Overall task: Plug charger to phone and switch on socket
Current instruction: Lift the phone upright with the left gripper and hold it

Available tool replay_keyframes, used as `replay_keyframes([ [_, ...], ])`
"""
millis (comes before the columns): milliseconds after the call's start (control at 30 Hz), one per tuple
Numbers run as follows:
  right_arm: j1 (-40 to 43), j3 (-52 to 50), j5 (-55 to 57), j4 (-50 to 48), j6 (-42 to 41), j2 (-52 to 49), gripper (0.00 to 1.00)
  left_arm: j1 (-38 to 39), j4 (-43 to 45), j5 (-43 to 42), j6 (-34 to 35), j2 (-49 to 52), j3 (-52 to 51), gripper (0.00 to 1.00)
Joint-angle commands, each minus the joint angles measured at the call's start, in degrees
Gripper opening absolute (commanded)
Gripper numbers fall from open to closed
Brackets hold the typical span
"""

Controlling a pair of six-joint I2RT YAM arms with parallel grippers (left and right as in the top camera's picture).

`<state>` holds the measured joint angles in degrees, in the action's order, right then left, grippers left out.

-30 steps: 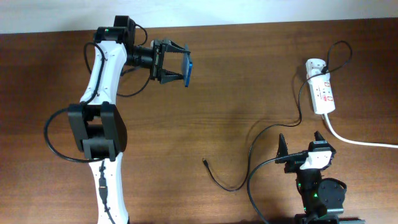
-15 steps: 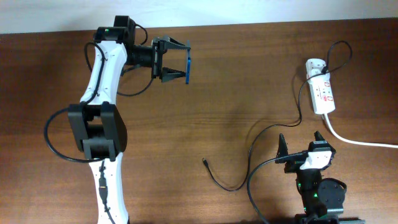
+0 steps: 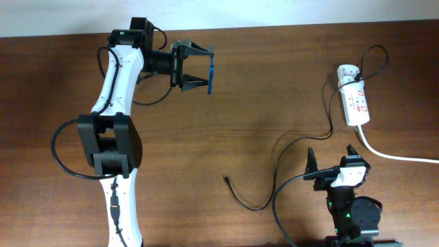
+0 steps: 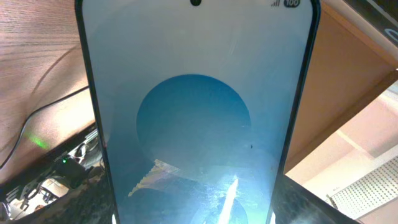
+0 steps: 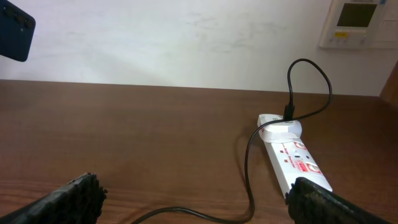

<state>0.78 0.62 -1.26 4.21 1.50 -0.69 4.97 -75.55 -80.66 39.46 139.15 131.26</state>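
My left gripper [image 3: 203, 66] is shut on the phone [image 3: 210, 74] and holds it on edge above the table's far left. The phone's pale blue screen with a darker oval fills the left wrist view [image 4: 196, 118]; its dark back shows in the right wrist view [image 5: 13, 37]. The charger cable [image 3: 274, 171] runs from a white adapter [image 3: 347, 72] on the socket [image 3: 357, 106] down to its plug tip [image 3: 226, 179], lying loose mid-table. The socket also shows in the right wrist view [image 5: 292, 155], with the cable [image 5: 249, 168] beside it. My right gripper [image 3: 332, 156] is open and empty at the near right.
The socket's thick white cord [image 3: 398, 156] runs off the right edge. A wall [image 5: 186, 37] stands behind the table, with a white panel [image 5: 357, 22] on it. The left arm [image 3: 113, 103] stretches along the table's left side.
My left gripper has moved slightly right and away with the phone, turning it more edge-on. The right arm, cable and socket have not moved.
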Motion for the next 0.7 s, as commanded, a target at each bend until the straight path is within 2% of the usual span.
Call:
replay_keyframes([
  [0,0.4,-0.3,0.7,0.3,-0.3,0.3,0.98,-0.2,0.1,-1.8,-1.4,-0.1,1.6,0.76],
  [667,0.4,-0.3,0.7,0.3,-0.3,0.3,0.98,-0.2,0.0,-2.3,-1.4,-0.1,1.6,0.76],
])
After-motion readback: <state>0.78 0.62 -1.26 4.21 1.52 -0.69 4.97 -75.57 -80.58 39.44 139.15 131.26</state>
